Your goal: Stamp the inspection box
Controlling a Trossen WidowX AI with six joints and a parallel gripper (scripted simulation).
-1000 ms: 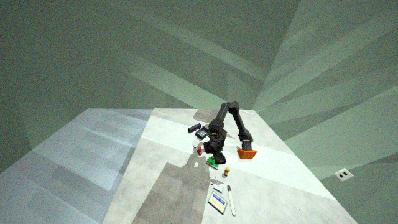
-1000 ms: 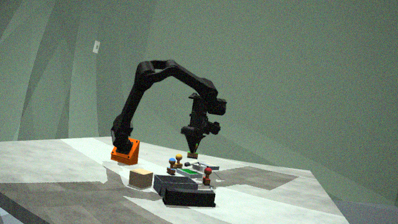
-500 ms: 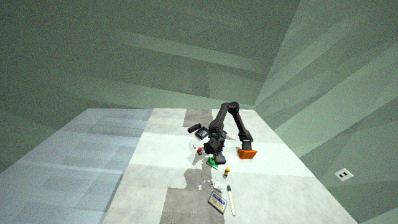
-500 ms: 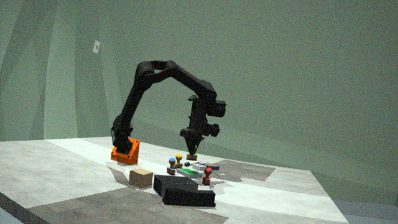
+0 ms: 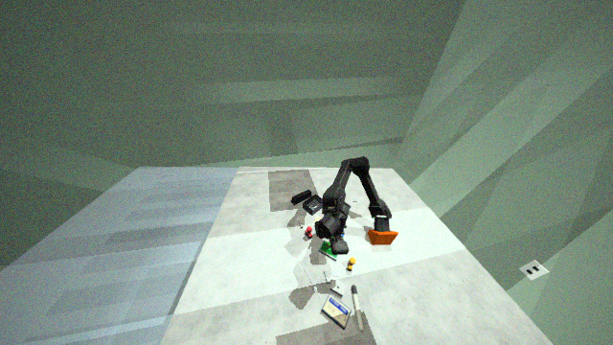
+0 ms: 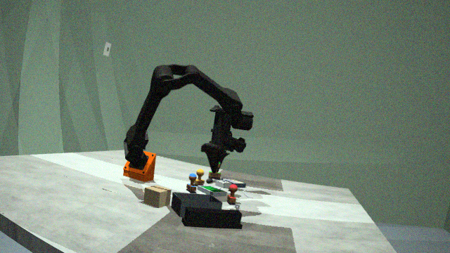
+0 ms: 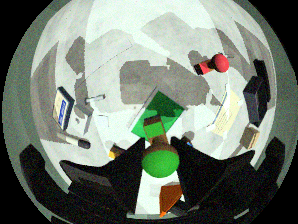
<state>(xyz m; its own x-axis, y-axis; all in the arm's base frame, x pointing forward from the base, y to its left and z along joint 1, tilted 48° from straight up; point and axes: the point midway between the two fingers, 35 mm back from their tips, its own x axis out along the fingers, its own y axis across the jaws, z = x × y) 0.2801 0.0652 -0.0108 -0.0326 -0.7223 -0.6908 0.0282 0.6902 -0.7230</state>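
My gripper (image 5: pixel 338 244) (image 6: pixel 215 166) (image 7: pixel 157 140) points down and is shut on the green-knobbed stamp (image 6: pixel 214 174) (image 7: pixel 160 163). The stamp's wooden base hangs low at the edge of the green ink pad (image 5: pixel 328 249) (image 6: pixel 211 190) (image 7: pixel 154 116); I cannot tell whether it touches the pad. The white-and-blue box (image 5: pixel 336 310) (image 7: pixel 63 106) lies further out on the bench, well away from the gripper.
A red-knobbed stamp (image 5: pixel 308 232) (image 6: pixel 233 189) (image 7: pixel 213 64), a yellow-knobbed stamp (image 5: pixel 351 262) (image 6: pixel 200 173) and a blue-knobbed stamp (image 6: pixel 192 176) stand around the pad. A pen (image 5: pixel 356 299) lies by the white-and-blue box. Two black trays (image 6: pixel 197 202) (image 6: pixel 211 218) and a cardboard box (image 6: pixel 157 196) stand nearby. The arm's orange base (image 5: pixel 382 236) (image 6: pixel 140 170) is close.
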